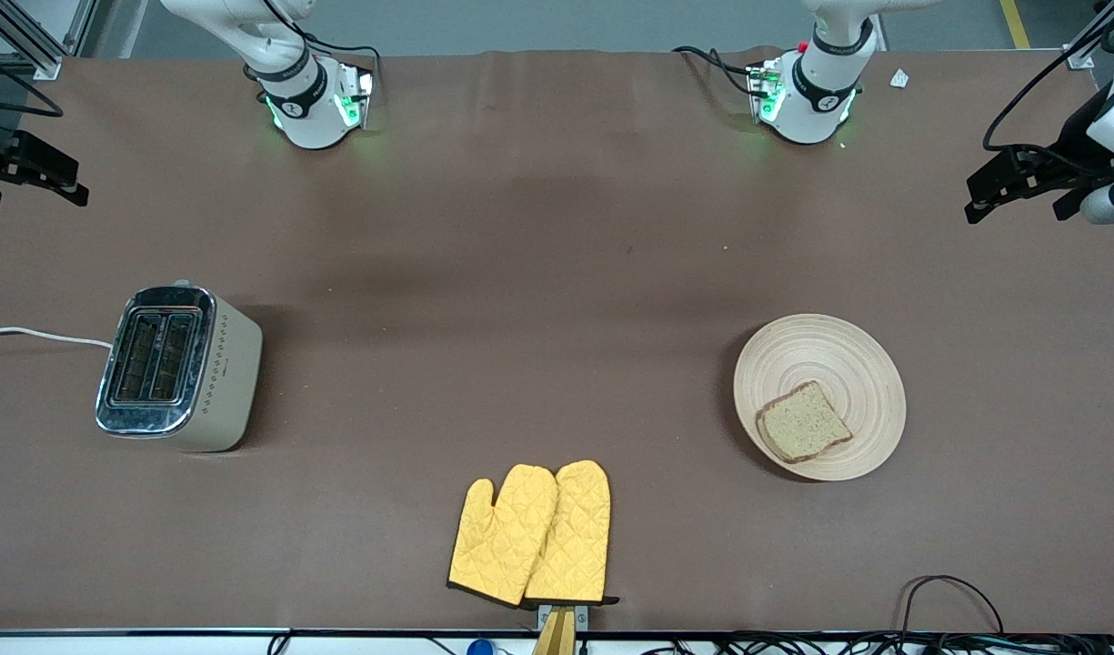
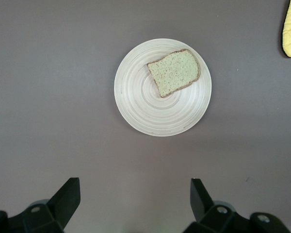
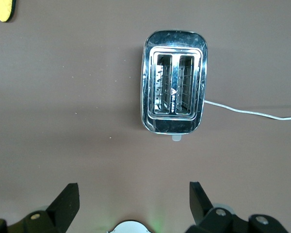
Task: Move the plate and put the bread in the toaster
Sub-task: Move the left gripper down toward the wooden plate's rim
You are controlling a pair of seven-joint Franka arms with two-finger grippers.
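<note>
Likely light and crumbly, the bread (image 1: 803, 421) wants gentle crust-edge pinching; the plate (image 1: 861, 357) is stiff, rim-graspable. Left end effector (image 2: 135, 201) and right end effector (image 3: 134, 204) hang open, empty.

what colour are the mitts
Yellow, quilted mitts with dark cuff trim; clearest in the front view.

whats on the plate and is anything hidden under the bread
One slice of bread lies flat on the plate, off centre, toward the rim nearer the front camera. The rest of the plate is bare. The patch under the slice is covered, so it cannot be checked.
</note>
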